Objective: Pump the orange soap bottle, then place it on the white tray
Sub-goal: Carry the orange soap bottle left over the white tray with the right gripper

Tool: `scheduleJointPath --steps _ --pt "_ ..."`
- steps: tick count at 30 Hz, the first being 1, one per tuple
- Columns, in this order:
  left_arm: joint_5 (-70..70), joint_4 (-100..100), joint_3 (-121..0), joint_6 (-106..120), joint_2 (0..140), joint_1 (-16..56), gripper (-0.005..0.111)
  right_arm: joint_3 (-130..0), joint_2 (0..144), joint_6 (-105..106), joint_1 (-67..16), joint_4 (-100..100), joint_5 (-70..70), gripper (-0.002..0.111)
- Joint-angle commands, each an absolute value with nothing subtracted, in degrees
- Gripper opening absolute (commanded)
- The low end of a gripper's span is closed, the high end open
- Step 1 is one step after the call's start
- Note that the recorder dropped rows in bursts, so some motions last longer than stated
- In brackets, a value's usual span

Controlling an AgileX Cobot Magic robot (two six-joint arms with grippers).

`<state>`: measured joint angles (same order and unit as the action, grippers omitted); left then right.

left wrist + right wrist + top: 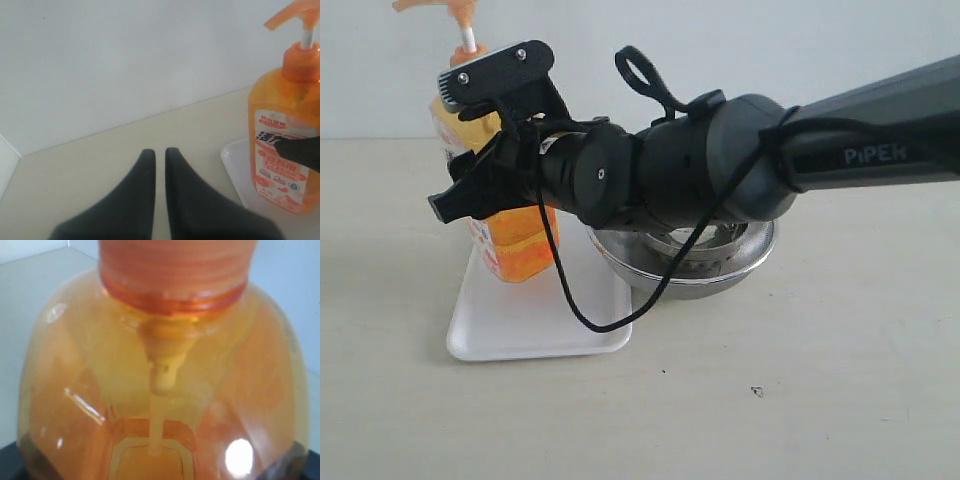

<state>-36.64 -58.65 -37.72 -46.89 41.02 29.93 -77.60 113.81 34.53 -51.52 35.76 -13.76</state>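
Observation:
The orange soap bottle is held slightly tilted just above the white tray, its pump head raised on the white stem. My right gripper reaches across from the right and is shut on the bottle's body below the shoulder. In the right wrist view the bottle fills the picture, with dark fingers at its sides. The left wrist view shows the bottle held over the tray, with a black fingertip against its label. My left gripper hovers apart from it over the table, shut and holding nothing.
A round steel bowl sits on the table just right of the tray, under the right arm. A black cable hangs from the right wrist over the tray. A pale wall rises behind the beige table.

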Motion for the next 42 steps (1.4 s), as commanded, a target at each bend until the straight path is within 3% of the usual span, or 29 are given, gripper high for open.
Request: scheduleJointPath --steps 1,10,12,16,19,29,35,38,42 --pt "-34.6 -59.5 -37.4 -48.0 40.7 29.8 0.005 -78.8 113.5 35.2 -51.7 36.9 -18.0 0.0" --pt "-34.6 -59.5 -37.4 -48.0 40.7 29.8 0.005 -78.8 114.1 40.6 -51.7 38.5 -16.0 0.003" --pt "-34.6 -59.5 -37.4 -48.0 40.7 29.8 0.005 -78.8 114.1 40.6 -51.7 38.5 -16.0 0.011" --pt "-34.6 -59.5 -37.4 -48.0 40.7 29.8 0.005 -78.8 114.1 40.6 -51.7 38.6 -15.2 0.044" --pt "-34.6 -59.5 -37.4 -48.0 40.7 29.8 0.005 -78.8 114.1 40.6 -51.7 38.6 -15.1 0.06" --pt "-34.6 -59.5 -37.4 -47.9 40.7 29.8 0.005 -78.8 114.1 40.6 -51.7 40.6 -14.9 0.064" --pt "-34.6 -60.6 -37.4 -47.6 40.7 29.8 0.005 -78.8 114.1 40.6 -51.7 42.1 -14.9 0.09" --pt "-34.6 -60.9 -37.4 -47.6 40.7 29.8 0.005 -78.8 113.9 40.6 -51.7 42.1 -14.2 0.096" --pt "-34.6 -60.9 -37.4 -47.6 40.7 29.8 0.005 -78.8 113.2 41.2 -51.7 41.8 -11.0 0.096"
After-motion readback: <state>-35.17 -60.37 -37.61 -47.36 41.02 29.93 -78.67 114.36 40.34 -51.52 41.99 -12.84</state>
